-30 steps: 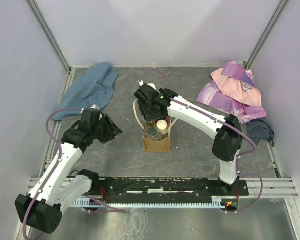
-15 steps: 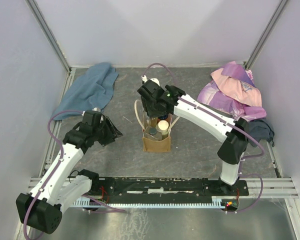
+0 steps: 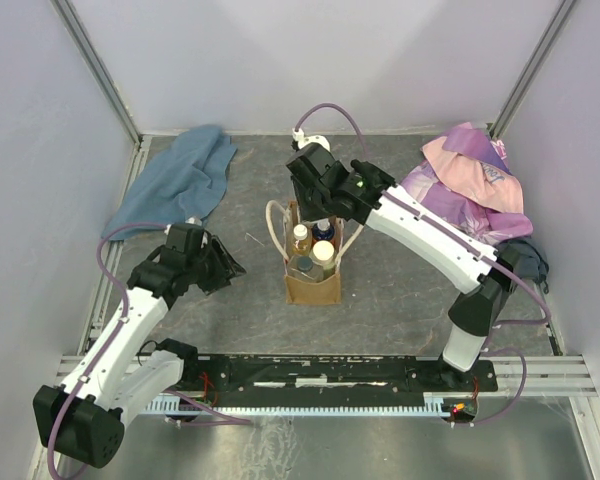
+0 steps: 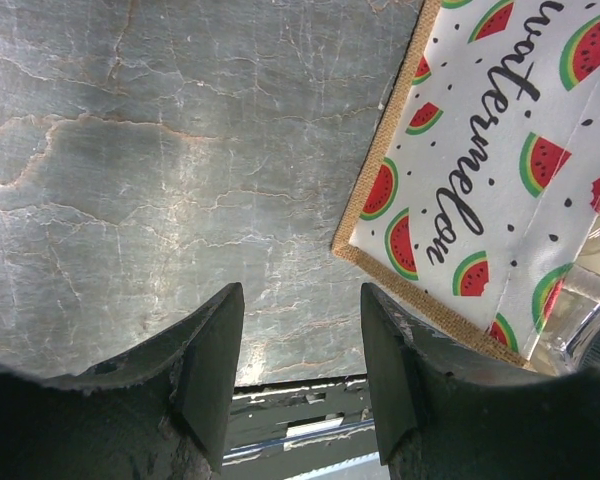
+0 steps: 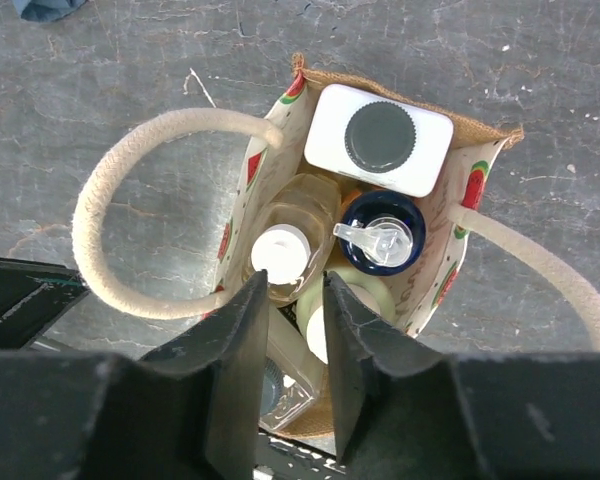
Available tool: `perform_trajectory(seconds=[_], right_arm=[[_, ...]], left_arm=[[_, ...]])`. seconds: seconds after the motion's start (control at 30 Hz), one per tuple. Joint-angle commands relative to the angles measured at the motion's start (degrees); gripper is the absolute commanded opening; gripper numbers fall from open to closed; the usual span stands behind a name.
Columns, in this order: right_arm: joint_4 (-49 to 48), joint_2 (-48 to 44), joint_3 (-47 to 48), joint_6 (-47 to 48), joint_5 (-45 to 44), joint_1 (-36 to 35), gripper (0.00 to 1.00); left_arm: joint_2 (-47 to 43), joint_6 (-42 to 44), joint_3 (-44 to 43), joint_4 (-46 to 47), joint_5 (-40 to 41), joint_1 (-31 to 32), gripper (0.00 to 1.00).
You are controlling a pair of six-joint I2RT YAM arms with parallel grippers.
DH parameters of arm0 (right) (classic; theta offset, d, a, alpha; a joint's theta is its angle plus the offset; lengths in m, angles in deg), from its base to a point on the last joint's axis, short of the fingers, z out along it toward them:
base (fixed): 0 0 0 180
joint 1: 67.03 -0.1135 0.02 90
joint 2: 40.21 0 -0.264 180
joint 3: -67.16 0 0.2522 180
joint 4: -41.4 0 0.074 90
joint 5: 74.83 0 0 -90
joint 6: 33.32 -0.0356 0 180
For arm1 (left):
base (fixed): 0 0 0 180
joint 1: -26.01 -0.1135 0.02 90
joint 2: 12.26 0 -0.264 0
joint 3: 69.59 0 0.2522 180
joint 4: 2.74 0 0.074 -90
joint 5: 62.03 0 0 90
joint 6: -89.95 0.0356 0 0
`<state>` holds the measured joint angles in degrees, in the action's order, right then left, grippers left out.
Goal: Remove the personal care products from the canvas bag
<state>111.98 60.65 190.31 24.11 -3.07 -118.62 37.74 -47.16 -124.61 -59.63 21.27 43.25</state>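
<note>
The canvas bag (image 3: pixel 313 288) stands upright mid-table, its watermelon-print outer side showing. Looking down into it in the right wrist view, I see a white rectangular bottle with a dark cap (image 5: pixel 380 138), a blue-capped pump bottle (image 5: pixel 380 233), a pale bottle with a white cap (image 5: pixel 280 252), a cream-capped bottle (image 5: pixel 325 325) and a dark-lidded jar (image 5: pixel 271 391). My right gripper (image 5: pixel 296 280) hangs above the bag's far side (image 3: pixel 318 205), part open, with nothing in it. To the bag's left my left gripper (image 3: pixel 228 262) is open and empty over the bare tabletop (image 4: pixel 300 295).
A blue cloth (image 3: pixel 180 180) lies at the back left. A pink-purple cloth (image 3: pixel 470 185) is heaped at the back right, with a dark cloth (image 3: pixel 525 262) below it. The bag's cream loop handles (image 5: pixel 130 190) hang out to both sides. A black rail (image 3: pixel 330 375) runs along the near edge.
My right gripper has risen and drawn back from the bag's mouth, partly closing its jaws on nothing; the bottle tops now show. The left arm has hardly moved.
</note>
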Motion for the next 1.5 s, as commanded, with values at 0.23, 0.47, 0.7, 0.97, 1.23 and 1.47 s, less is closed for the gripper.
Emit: perform_trajectory(seconds=[0.23,0.47,0.7,0.97,1.23,1.47], right_arm=[[-2.52,3.02,-0.70,-0.12,1.56,0.18,0.51],[-3.77,5.21,-2.92,-0.46,1.65,0.18,0.53],[-3.99,6.53,-3.76,-0.73,2.20,0.18,0.53],[-4.87,7.45,-5.83,-1.27,2.51,0.18,0.51],[-4.61,7.44,-5.79,-1.17,2.60,0.24,0.32],[-2.40,4.57,-2.72,-0.93,1.39,0.18,0.24]], left_arm=[[-1.06,-2.53,1.50,1.99,-1.65,0.13,0.57],[-1.59,-2.90,2.14,2.35,-1.82,0.17,0.57],[-1.57,-2.98,2.83,2.35,-1.92,0.19,0.57],[-1.22,-3.45,3.55,3.27,-2.44,0.17,0.57],[-0.90,-3.25,3.46,3.32,-2.44,0.17,0.57],[-0.99,-3.49,3.94,3.57,-2.54,0.17,0.57]])
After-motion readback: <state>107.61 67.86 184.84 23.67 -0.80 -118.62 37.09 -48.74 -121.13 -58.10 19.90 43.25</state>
